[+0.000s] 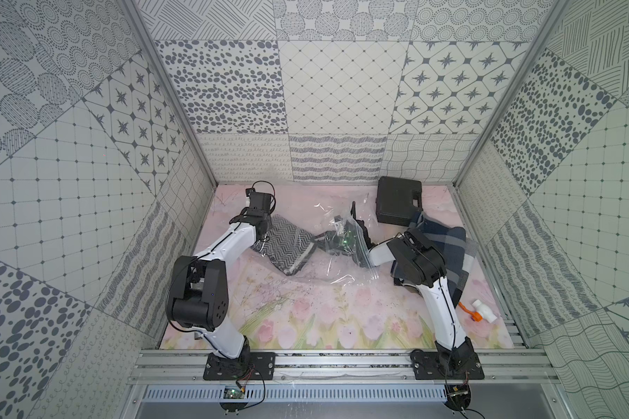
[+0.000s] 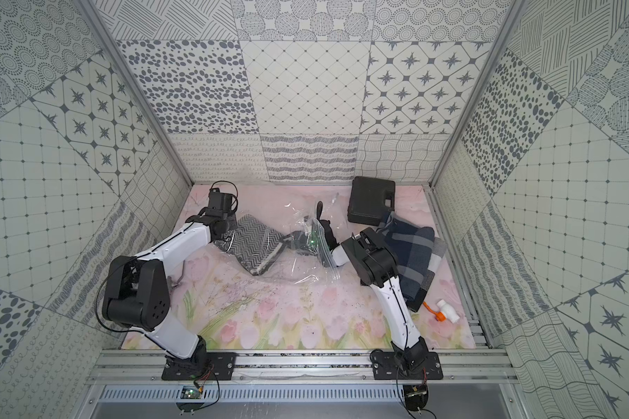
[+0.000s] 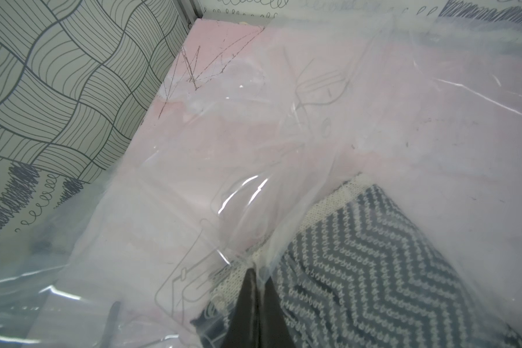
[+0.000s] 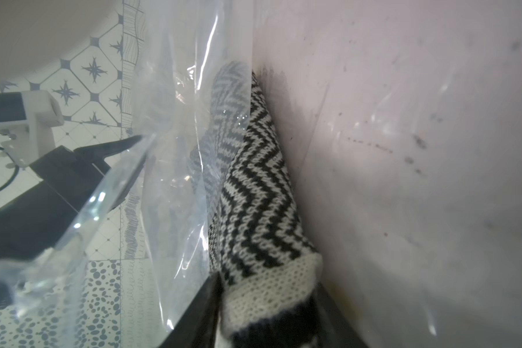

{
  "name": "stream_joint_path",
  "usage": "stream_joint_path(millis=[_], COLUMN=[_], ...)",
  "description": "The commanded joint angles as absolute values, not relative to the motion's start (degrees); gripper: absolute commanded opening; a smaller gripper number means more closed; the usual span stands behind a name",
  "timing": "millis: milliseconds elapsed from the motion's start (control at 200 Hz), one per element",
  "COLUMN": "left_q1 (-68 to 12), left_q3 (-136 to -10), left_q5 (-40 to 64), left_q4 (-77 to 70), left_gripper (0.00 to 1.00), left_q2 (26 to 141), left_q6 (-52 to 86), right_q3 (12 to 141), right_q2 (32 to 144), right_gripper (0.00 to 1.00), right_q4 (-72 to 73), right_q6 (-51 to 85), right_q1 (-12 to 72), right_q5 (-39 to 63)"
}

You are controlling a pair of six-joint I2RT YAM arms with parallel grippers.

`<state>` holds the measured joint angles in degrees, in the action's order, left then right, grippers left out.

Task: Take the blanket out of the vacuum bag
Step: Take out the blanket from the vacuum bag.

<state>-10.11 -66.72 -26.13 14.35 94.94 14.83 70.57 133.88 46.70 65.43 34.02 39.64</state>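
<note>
A black-and-white zigzag knitted blanket (image 1: 284,246) (image 2: 255,243) lies on the table inside the clear, crinkly vacuum bag (image 1: 342,279) (image 2: 305,279). My left gripper (image 3: 258,271) is shut on a fold of the bag's film at its far-left end, just beside the blanket (image 3: 374,271). My right gripper (image 4: 267,289) reaches in through the bag's mouth from the right. Its jaws stand on either side of the cream hem of the blanket (image 4: 253,195) and press against it. Bag film (image 4: 178,150) hangs beside them.
A black hard case (image 1: 398,199) (image 2: 371,199) stands at the back right. A dark blue plaid cloth (image 1: 440,246) (image 2: 411,246) lies under the right arm. A white pipe valve with an orange handle (image 1: 482,310) (image 2: 447,310) lies near the right wall. Patterned walls enclose three sides.
</note>
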Motion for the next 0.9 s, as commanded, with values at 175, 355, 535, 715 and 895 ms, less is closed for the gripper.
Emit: stream_joint_path(millis=[175,355,535,715,895], left_q1=[-10.45,-10.38,-10.51,-10.70,-11.14], left_q3=[-66.93,-66.93,-64.89,-64.51,-63.98], left_q5=[-24.96,-25.03,-23.94,-24.54,-25.48], left_q4=[14.45,15.77,16.12,16.32,14.35], left_gripper=[0.00,0.00,0.00,0.00,0.00], left_q2=[93.54,93.12,91.61,90.85,90.70], left_q6=[14.12,15.04,17.14,17.01,17.41], right_q3=[71.52,69.96,70.31,68.60,65.61], right_q2=[136.17,136.08,134.27,130.99,124.05], right_gripper=[0.06,0.00,0.00,0.00,0.00], right_q4=[46.37,48.22,44.01,45.12,40.80], right_q6=[66.52,67.75,65.98,68.95,69.06], right_q1=[34.80,34.65,34.69,34.66,34.65], right_q5=[40.49,40.68,41.12,42.03,42.98])
